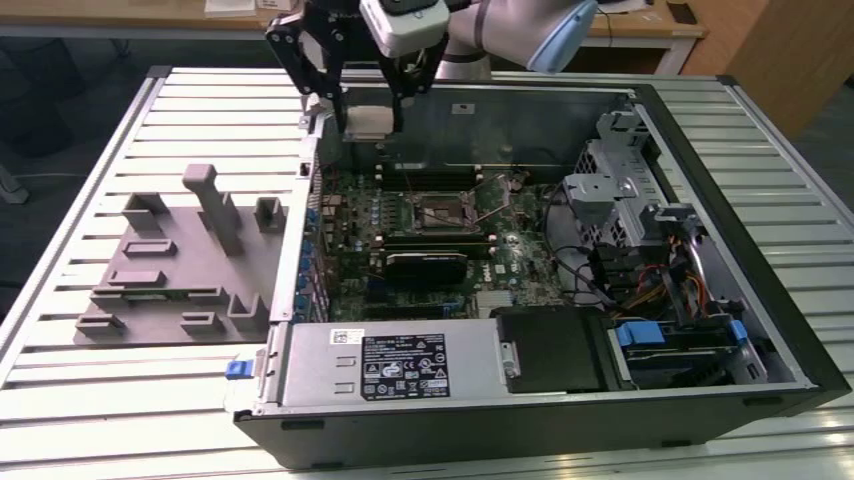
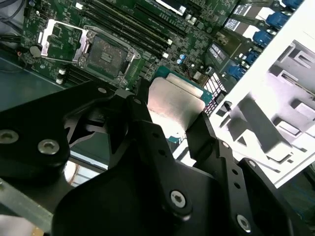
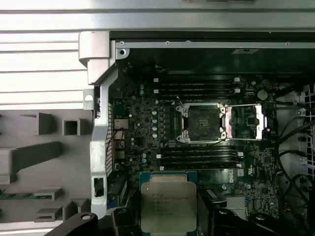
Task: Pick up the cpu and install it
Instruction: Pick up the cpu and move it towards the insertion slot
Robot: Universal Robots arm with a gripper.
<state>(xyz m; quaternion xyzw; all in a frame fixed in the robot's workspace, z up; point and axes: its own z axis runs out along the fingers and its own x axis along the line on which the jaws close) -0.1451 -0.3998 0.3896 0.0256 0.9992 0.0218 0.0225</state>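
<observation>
The gripper is clenched on the cpu by two opposite edges, holding it in the air, above and to one side of the open socket. Likely risk: a tilted or misaligned cpu could bend the socket's pins

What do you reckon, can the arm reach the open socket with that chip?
Probably yes: the case is open, the cover is swung off the socket, and nothing seems to block the chip in the jaws.
</observation>
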